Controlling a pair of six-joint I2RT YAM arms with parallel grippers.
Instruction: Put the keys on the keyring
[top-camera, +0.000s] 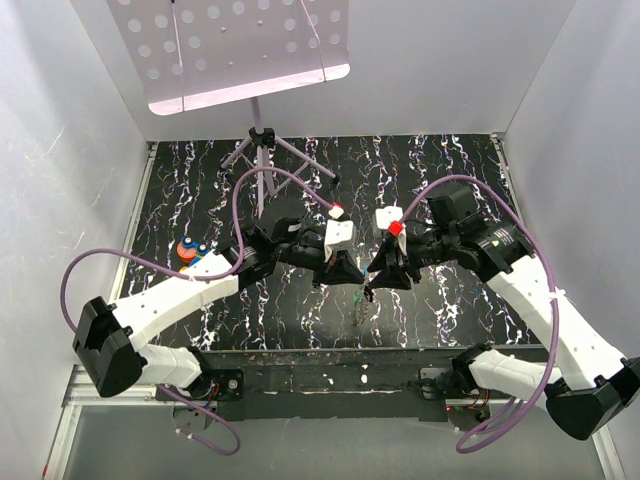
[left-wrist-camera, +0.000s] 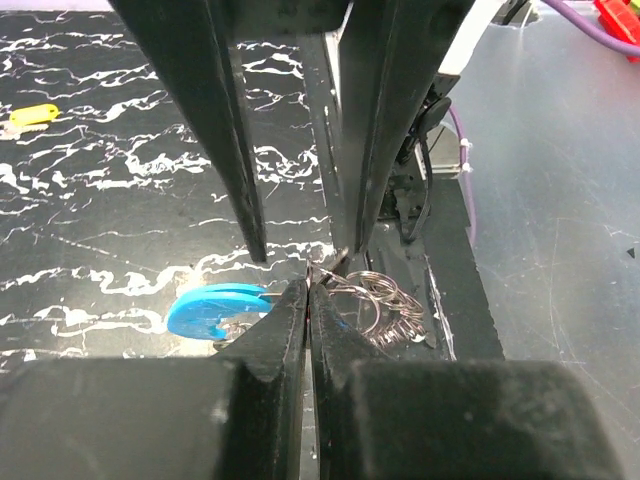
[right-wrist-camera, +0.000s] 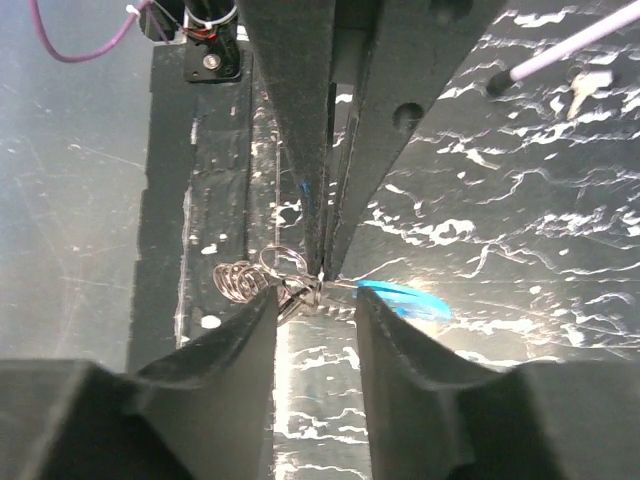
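The keyring shows in the left wrist view as a bright blue tag (left-wrist-camera: 215, 308) joined to a cluster of thin metal rings (left-wrist-camera: 385, 305). In the right wrist view the blue tag (right-wrist-camera: 405, 298) lies right of the rings (right-wrist-camera: 250, 278). My left gripper (left-wrist-camera: 308, 290) is shut on the ring wire between tag and rings, high above the mat. My right gripper (right-wrist-camera: 315, 300) is open, its fingers on either side of the left gripper's tips and the ring. In the top view the left gripper (top-camera: 345, 275) and the right gripper (top-camera: 375, 285) meet over the keyring (top-camera: 358, 298). A small pale key-like piece (right-wrist-camera: 583, 90) lies far off on the mat.
A tripod stand (top-camera: 262, 140) with a perforated plate stands at the back centre. Orange and blue toy-like objects lie at the mat's left edge. A yellow tag (left-wrist-camera: 32, 114) lies on the mat. The black front rail (top-camera: 330, 365) runs just below the grippers.
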